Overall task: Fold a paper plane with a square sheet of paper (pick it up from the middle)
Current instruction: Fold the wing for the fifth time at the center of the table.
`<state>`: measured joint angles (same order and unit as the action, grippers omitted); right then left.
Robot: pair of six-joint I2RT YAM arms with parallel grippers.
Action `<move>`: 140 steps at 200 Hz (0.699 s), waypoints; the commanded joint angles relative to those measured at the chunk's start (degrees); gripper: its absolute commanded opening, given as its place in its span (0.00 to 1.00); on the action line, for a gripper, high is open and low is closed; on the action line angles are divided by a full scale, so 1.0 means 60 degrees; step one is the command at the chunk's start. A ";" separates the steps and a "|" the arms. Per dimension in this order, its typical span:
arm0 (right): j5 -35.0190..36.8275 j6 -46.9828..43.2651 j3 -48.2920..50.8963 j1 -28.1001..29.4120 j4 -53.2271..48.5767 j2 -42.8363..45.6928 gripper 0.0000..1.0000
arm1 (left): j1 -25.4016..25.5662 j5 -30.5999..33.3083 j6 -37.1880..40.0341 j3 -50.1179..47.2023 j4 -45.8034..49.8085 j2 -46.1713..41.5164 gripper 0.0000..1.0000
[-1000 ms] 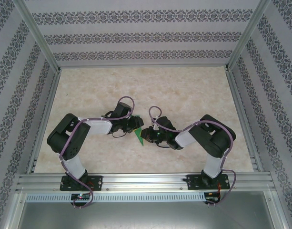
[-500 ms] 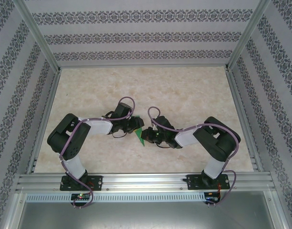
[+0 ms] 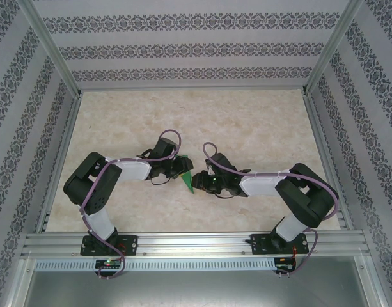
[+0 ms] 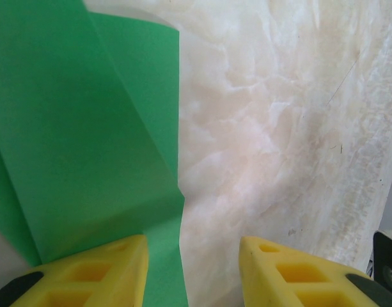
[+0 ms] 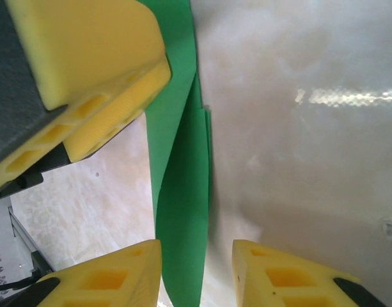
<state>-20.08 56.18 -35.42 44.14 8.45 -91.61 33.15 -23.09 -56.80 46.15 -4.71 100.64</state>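
Where the right gripper (image 5: 196,256) stands: we see its jaws parted wider than a second ago, either side of the folded green paper (image 5: 180,192), not clamping it.
Left gripper (image 4: 192,249): parted, one finger over the paper.
Paper: on the table (image 3: 247,128), between both grippers.

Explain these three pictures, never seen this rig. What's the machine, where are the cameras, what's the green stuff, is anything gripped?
Two small robot arms are bolted to the near edge of a marble-patterned table. The wide picture comes from a fixed camera above and behind them, with the left arm on the left. The other two come from a camera on each wrist, looking past that arm's own yellow fingers. The green stuff is a partly folded sheet of paper between the two arm tips. The left tool has its fingers apart, one overlapping the paper in its wrist view. The right tool is open too, with the paper running between its fingers unpinched. Nothing looks gripped.
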 commanded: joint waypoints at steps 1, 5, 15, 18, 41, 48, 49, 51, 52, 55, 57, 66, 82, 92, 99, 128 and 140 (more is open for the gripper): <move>-0.0262 -0.0029 -0.0376 0.0011 0.0077 -0.0161 0.36 | 0.0074 0.0073 0.0100 -0.0058 0.0073 0.0171 0.43; -0.0300 0.0007 -0.0402 0.0013 0.0152 -0.0197 0.37 | 0.0072 0.0054 0.0093 -0.0063 0.0043 0.0175 0.43; -0.0442 0.0072 -0.0484 0.0015 0.0340 -0.0344 0.39 | 0.0075 0.0046 0.0078 -0.0084 0.0022 0.0189 0.43; -0.0499 0.0057 -0.0528 0.0019 0.0372 -0.0410 0.39 | 0.0075 0.0041 0.0080 -0.0076 0.0016 0.0188 0.43; -0.0281 -0.0095 -0.0834 0.0041 -0.0098 -0.0764 0.39 | 0.0081 0.0028 0.0087 -0.0030 0.0023 0.0208 0.42; -0.0232 -0.0068 -0.0837 0.0027 -0.0121 -0.0853 0.38 | 0.0075 0.0004 0.0091 0.0002 0.0037 0.0217 0.42; -0.0223 -0.0065 -0.0829 0.0019 -0.0120 -0.0871 0.37 | 0.0073 0.0007 0.0091 0.0000 0.0037 0.0218 0.42; -0.0227 -0.0052 -0.0822 0.0013 -0.0119 -0.0891 0.37 | 0.0072 0.0003 0.0091 0.0006 0.0049 0.0219 0.42; -0.0220 -0.0050 -0.0821 0.0012 -0.0119 -0.0912 0.37 | 0.0072 0.0007 0.0091 0.0002 0.0051 0.0219 0.42; -0.0196 -0.0035 -0.0808 0.0002 -0.0134 -0.0948 0.36 | 0.0071 0.0008 0.0104 0.0003 0.0052 0.0219 0.42; -0.0169 -0.0033 -0.0795 0.0006 -0.0148 -0.0962 0.35 | 0.0071 0.0010 0.0105 0.0011 0.0064 0.0219 0.43; -0.0038 -0.0058 -0.0737 -0.0002 -0.0227 -0.1019 0.32 | 0.0082 0.0003 0.0111 0.0024 0.0067 0.0218 0.42; 0.0129 -0.0055 -0.0619 -0.0003 -0.0578 -0.1077 0.26 | 0.0081 -0.0017 0.0104 0.0009 0.0070 0.0211 0.42; 0.0229 -0.0075 -0.0569 -0.0003 -0.0894 -0.1119 0.22 | 0.0086 -0.0011 0.0092 -0.0001 0.0062 0.0215 0.42; 0.0255 -0.0107 -0.0530 0.0020 -0.1033 -0.1157 0.20 | 0.0084 -0.0005 0.0092 0.0008 0.0058 0.0219 0.42; 0.0405 -0.0015 -0.0251 0.0114 -0.1383 -0.1225 0.15 | 0.0083 -0.0083 0.0069 0.0079 0.0081 0.0314 0.42; 0.0475 -0.0118 -0.0260 0.0187 -0.1553 -0.1185 0.17 | 0.0082 -0.0109 0.0098 0.0130 0.0137 0.0321 0.42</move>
<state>-19.97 55.81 -39.20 44.16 6.17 -97.41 33.12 -23.33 -56.80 46.17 -4.71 100.84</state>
